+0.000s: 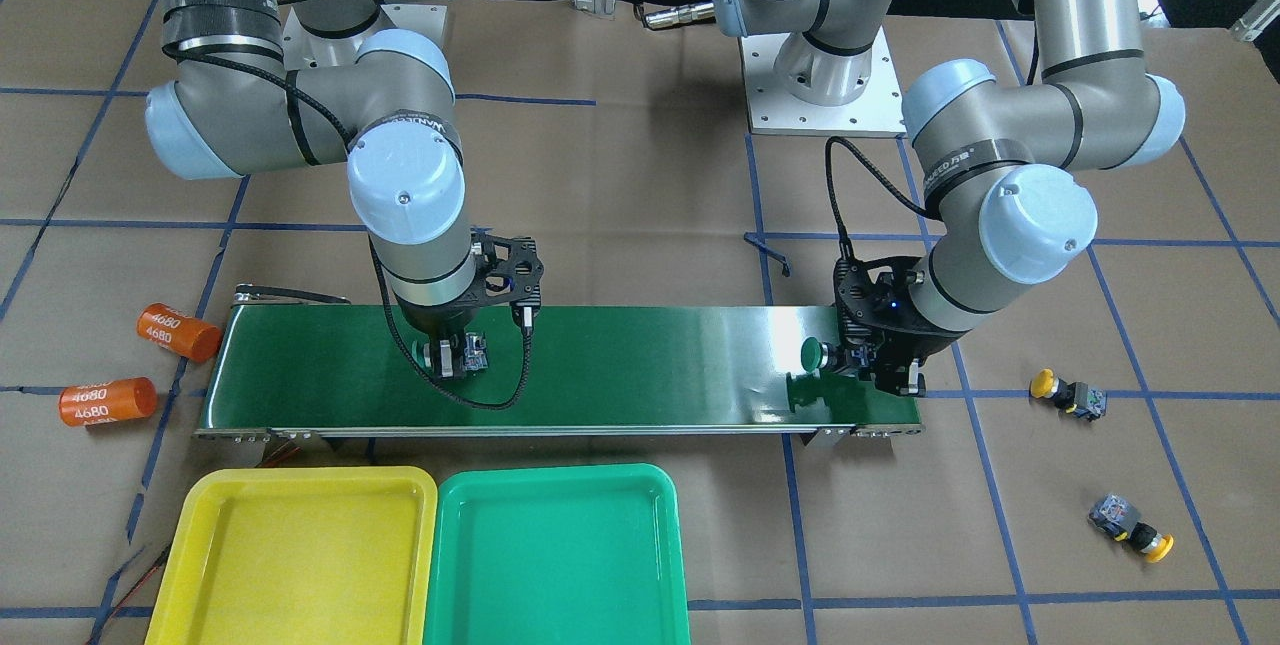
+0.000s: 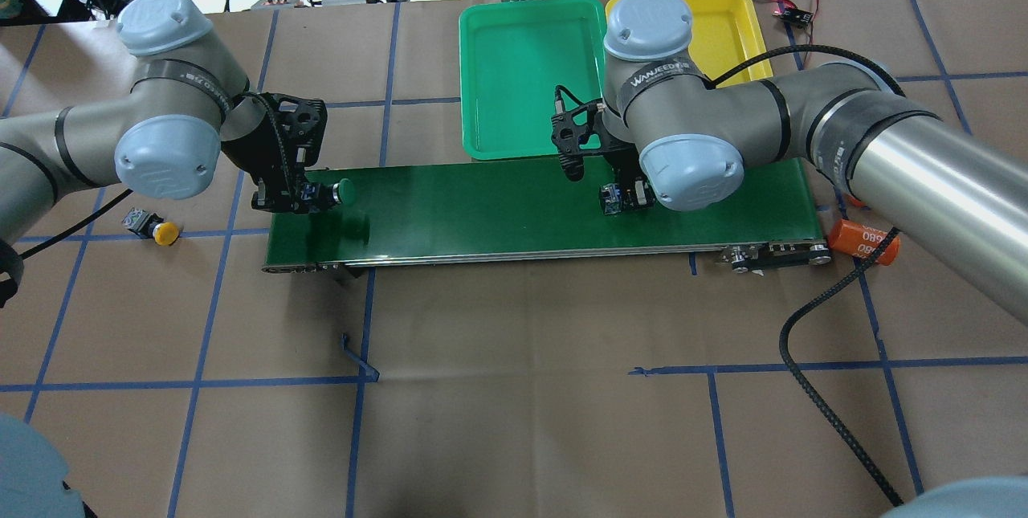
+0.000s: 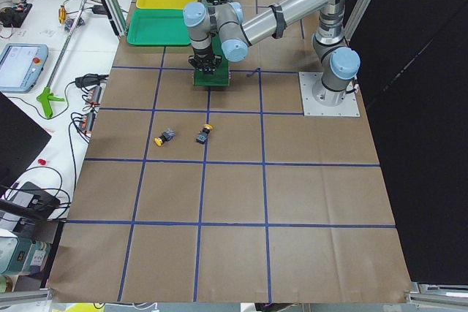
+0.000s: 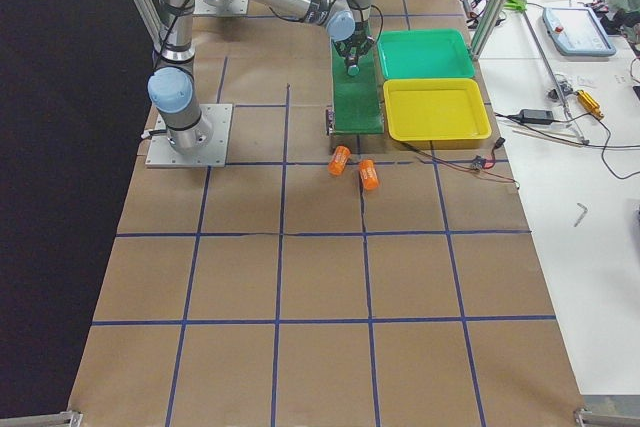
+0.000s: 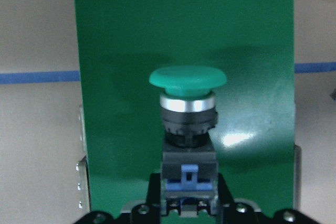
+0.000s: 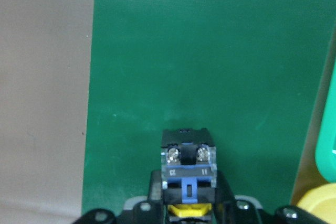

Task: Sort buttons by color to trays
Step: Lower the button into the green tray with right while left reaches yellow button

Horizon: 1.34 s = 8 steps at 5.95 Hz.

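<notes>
My left gripper (image 1: 852, 361) is opening to let go of the body of a green button (image 5: 187, 85), which is sideways just above the conveyor belt's (image 1: 640, 365) end. My right gripper (image 1: 455, 357) is shut on another button (image 6: 188, 166). That button's grey-blue body points outward, and a bit of yellow shows between the fingers. Two yellow buttons (image 1: 1068, 393) (image 1: 1133, 528) lie on the paper beyond the belt's end, near the left arm. The yellow tray (image 1: 300, 475) and the green tray (image 1: 555, 473) sit side by side next to the belt, both bare.
Two orange cylinders (image 1: 178, 331) (image 1: 107, 401) marked 4680 lie off the belt's other end. Blue tape lines cross the brown paper. A black cable (image 2: 835, 422) trails over the table by the right arm.
</notes>
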Motion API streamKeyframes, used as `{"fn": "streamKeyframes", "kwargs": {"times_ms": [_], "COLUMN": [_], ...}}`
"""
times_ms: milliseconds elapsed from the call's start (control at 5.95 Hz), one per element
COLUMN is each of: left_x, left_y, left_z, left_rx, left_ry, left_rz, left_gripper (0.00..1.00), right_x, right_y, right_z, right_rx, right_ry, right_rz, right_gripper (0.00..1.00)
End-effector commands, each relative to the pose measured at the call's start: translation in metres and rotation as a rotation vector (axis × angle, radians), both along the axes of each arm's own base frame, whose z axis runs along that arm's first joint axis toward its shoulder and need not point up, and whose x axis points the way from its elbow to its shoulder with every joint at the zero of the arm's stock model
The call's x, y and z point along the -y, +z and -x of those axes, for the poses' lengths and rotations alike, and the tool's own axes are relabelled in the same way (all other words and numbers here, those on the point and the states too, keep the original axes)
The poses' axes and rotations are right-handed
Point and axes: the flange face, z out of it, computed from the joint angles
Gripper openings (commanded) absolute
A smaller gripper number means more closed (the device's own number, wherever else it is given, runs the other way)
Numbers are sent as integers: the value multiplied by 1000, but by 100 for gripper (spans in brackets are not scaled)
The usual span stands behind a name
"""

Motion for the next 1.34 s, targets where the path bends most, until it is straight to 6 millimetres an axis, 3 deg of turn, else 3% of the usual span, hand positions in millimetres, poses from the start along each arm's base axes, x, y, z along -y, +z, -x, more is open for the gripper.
{"fn": "streamKeyframes", "kwargs": {"times_ms": [0,168,336,504,672,840,1008,1176], "left_x": [-1,3,7,1,-5,-3,-2,4], "left_y": [-2,5,9,2,-4,-14,-35,-53], "left_z": [-4,-22,-52,-103,-156,-190,-227,-255], "left_rx": [49,83,90,81,108,118,123,155], "left_ry": [-4,5,-74,-142,-189,-281,-343,-383], "left_rz": [29,42,48,34,15,38,48,83], "left_gripper": [98,98,98,98,98,98,98,98], "right_x": [13,44,78,109,126,122,121,117], "right_y": [50,55,49,26,-14,-41,-35,-13], "right_z": [0,-12,-26,-52,-75,-97,-96,-93], "right_rx": [11,40,62,145,192,241,237,234], "right_ry": [-4,-2,7,7,-10,-25,-18,-24], "right_rz": [149,227,289,295,292,264,262,283], "right_gripper": [16,17,17,18,27,80,100,100]}}
